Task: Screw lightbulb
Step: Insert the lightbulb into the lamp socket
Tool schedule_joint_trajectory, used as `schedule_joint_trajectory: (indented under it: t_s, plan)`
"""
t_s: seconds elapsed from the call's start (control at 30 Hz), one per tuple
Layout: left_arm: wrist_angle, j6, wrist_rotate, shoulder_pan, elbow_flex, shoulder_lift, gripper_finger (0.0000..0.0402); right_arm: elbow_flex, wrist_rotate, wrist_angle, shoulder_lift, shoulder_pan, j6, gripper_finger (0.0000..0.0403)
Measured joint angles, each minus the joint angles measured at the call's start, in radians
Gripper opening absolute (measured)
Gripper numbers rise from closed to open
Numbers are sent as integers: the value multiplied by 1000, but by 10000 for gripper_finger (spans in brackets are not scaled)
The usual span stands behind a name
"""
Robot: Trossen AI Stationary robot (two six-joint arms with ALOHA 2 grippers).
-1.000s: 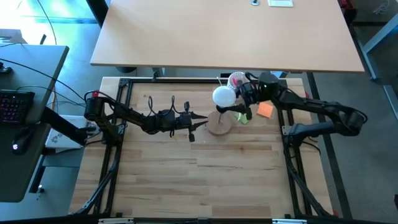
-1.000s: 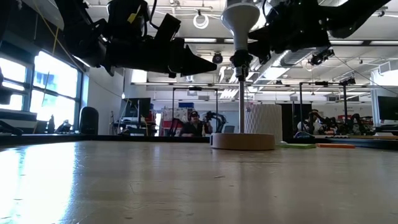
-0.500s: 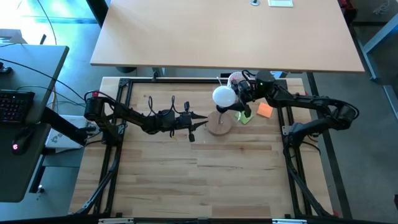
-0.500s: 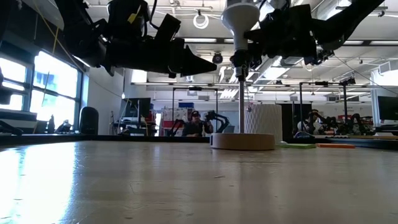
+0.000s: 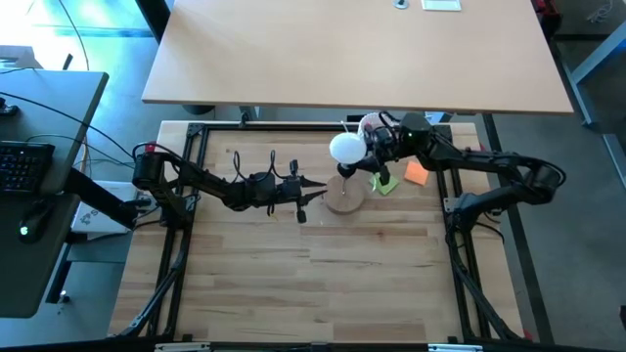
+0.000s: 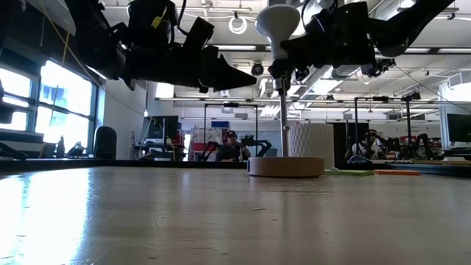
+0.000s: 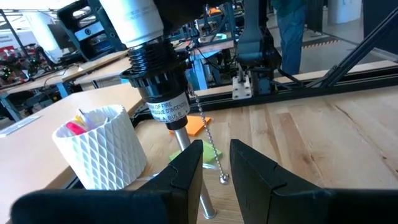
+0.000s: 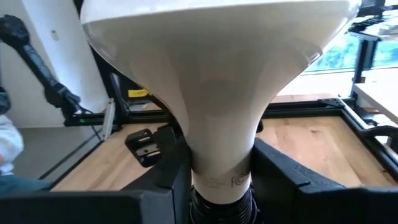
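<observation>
The white lightbulb (image 5: pixel 346 149) stands globe up in the black socket (image 7: pixel 159 81), which tops a thin metal stem (image 6: pixel 282 118) on a round wooden base (image 5: pixel 344 197). My right gripper (image 8: pixel 221 180) reaches in from the table's right and is shut on the bulb below its globe. To the left of the stem, my left gripper (image 5: pixel 321 190) hovers level above the table. Its fingers (image 7: pixel 189 165) are narrowly open, point at the stem and hold nothing. My right gripper pinches the bulb's narrow neck (image 8: pixel 221 155) between its two fingers (image 8: pixel 171 180), just above the socket. The fingers come in level from the table's right side, one on each side of the neck. The bulb stays upright, its screw end in the socket.
A white ribbed cup (image 5: pixel 372 125) with pink contents stands just behind the lamp base. An orange note (image 5: pixel 417 173) and a green one (image 5: pixel 383 183) lie to the base's right. A bead chain (image 7: pixel 208 146) hangs from the socket. A person sits far behind the table (image 6: pixel 232 147).
My right gripper has moved a little toward the table's left onto the bulb, and its fingers have come in against the neck. The bulb's globe and the top of the stem have shifted slightly toward the left. The left arm has kept still.
</observation>
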Motion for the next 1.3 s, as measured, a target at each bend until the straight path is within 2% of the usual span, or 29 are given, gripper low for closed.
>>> schedule_joint_trajectory:
  t_s: [0.17, 0.4, 0.6, 0.8, 0.93, 1.3]
  plan:
    - [-12, -13, 0, 0, 0, 0, 76, 2, 140, -104, -50, 71, -67, 125]
    - [-18, -14, 0, 0, 0, 0, 76, 2, 512, -229, -121, 220, -110, 125]
    - [-14, -14, 0, 0, 0, 0, 76, 4, 841, -245, -121, 336, -59, 124]
    - [-14, -14, 0, 0, 0, 0, 76, 2, 1081, -246, -119, 441, -2, 124]
    - [-14, -14, 0, 0, 0, 0, 76, 1, 1280, -252, -118, 521, 78, 124]
    - [-13, -14, -1, 0, 0, 0, 76, 0, 1577, -247, -90, 620, 209, 130]
